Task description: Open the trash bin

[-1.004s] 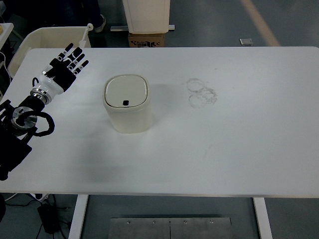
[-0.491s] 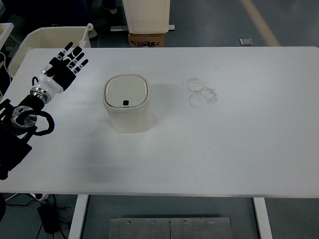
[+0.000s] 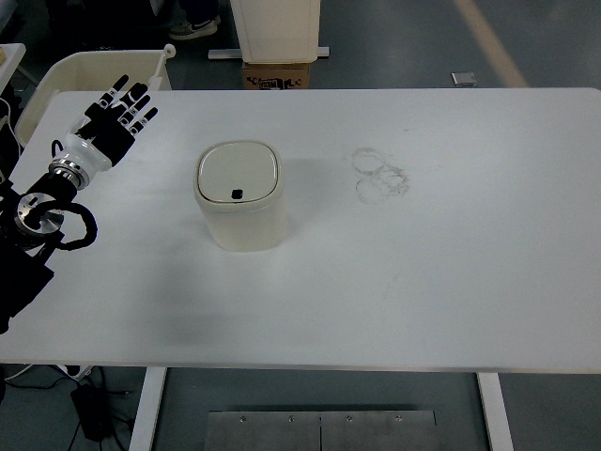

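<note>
Your left hand (image 3: 111, 122) hovers over the desk (image 3: 451, 272) at about ten o'clock, fingers spread flat and holding nothing. The right arm is out of view. The trash bin (image 3: 239, 194) stands upright left of the desk's centre, at roughly three to four o'clock from the hand and well apart from it. Its cream lid (image 3: 238, 173) lies closed, with a small dark button (image 3: 236, 194) at the lid's near edge.

You look to be drawing the hand back a little from the bin, with nothing yet touching the bin. Opening the bin likely still calls for you to bring the hand across toward four o'clock and set one fingertip down on that button, pressing straight down so the light bin does not slide or tip. Whether the lid springs on a press cannot be told from here.

The desk is white and mostly bare, with faint ring marks (image 3: 380, 175) toward three o'clock from the bin. Beyond the far edge you have a cream tub (image 3: 89, 70) at eleven o'clock, a cardboard box (image 3: 278, 74) at twelve, and grey floor.
</note>
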Action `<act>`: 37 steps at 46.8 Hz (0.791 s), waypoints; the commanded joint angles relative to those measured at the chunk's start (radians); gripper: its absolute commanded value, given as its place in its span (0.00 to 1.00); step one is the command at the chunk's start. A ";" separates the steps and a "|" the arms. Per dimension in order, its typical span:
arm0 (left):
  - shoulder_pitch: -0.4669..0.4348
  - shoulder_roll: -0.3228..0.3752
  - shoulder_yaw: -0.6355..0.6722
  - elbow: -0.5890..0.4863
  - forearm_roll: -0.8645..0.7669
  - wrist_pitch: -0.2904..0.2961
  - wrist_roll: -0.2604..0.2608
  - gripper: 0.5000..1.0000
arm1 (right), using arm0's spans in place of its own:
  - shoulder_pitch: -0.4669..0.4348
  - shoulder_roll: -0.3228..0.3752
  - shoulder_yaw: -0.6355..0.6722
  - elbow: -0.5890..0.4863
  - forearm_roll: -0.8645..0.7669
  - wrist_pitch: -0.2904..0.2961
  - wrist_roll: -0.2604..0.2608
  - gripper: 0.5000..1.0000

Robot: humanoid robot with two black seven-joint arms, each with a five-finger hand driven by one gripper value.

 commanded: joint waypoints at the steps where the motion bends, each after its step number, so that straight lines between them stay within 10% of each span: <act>1: 0.004 0.003 0.002 0.000 0.009 -0.005 0.000 1.00 | 0.000 0.000 0.000 0.000 0.000 0.000 0.000 0.99; 23: -0.039 0.034 0.012 -0.021 0.064 0.030 0.011 1.00 | 0.000 0.000 0.000 0.000 0.000 0.000 0.000 0.98; 37: -0.044 0.184 0.016 -0.257 0.132 0.072 0.247 1.00 | 0.000 0.000 0.000 0.000 0.000 0.000 0.000 0.98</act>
